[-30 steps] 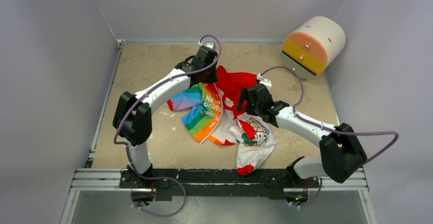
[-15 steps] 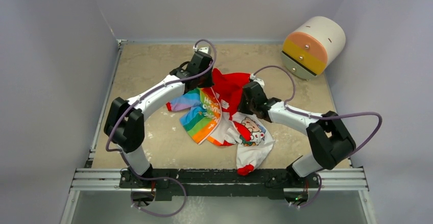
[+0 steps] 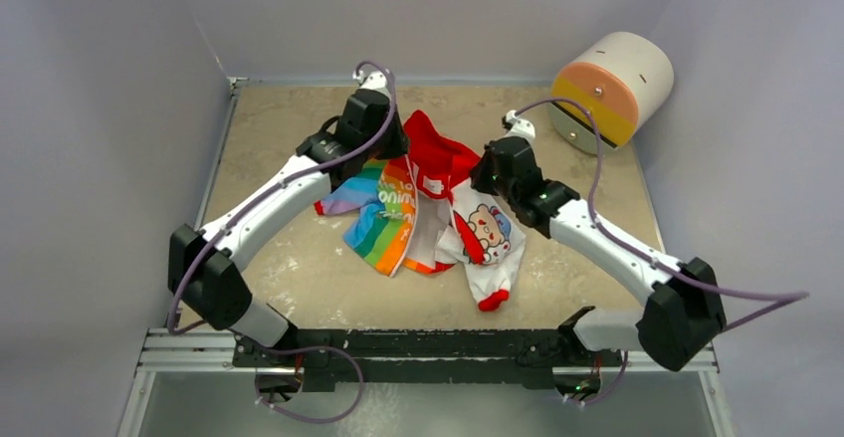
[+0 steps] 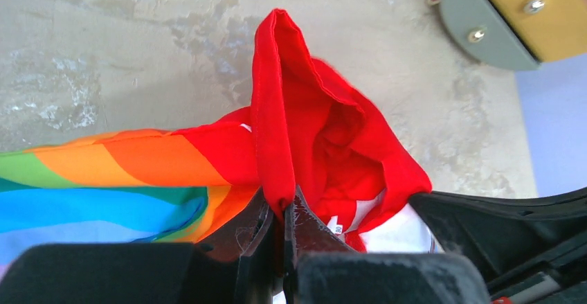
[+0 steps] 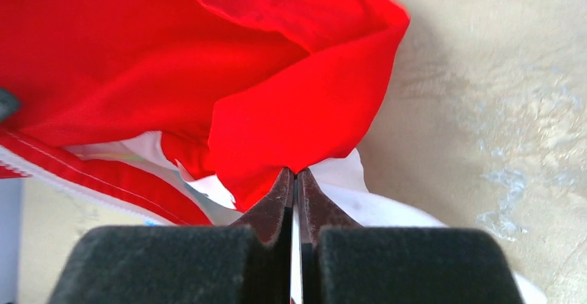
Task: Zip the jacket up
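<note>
Child's jacket (image 3: 438, 208) lies open, fronts apart, nothing zipped. Left gripper (image 4: 284, 207) pinches one side of the red hood (image 3: 438, 153), right gripper (image 5: 295, 176) the other. Zipping all to do.

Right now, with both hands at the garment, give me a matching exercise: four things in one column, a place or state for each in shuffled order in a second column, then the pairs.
Things
1. left hand
2. right hand
3. cream cylinder with orange and yellow end
4. red cuff of the small white, red and rainbow fabric jacket

Places or states
A. at the far right corner of the beige table
B. shut on the red hood's edge, beside rainbow stripes
C. closest to the table's near edge
D. shut on a red fold, beside white fabric

Pairs: 1-B, 2-D, 3-A, 4-C
</note>
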